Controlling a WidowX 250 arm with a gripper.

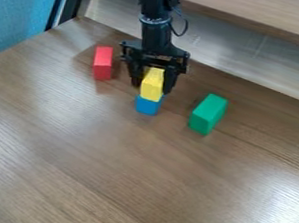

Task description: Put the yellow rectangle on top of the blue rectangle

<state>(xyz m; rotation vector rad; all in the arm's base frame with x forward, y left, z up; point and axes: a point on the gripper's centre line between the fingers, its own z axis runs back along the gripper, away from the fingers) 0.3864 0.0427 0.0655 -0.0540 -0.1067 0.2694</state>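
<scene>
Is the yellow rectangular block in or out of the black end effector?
In: the yellow block sits between the fingers of the end effector, one at either side.

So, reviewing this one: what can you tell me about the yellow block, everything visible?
The yellow block is a plain, straight-edged rectangular piece with a smooth, matte look, perhaps painted wood or foam; the material can't be settled. Its top face looks paler than the face toward the camera. It sits directly above the blue block, apparently resting on it, roughly in line and without an obvious lean. The gripper has one finger on each side of it, seemingly closed on it. Its far end is hidden under the gripper.
</scene>
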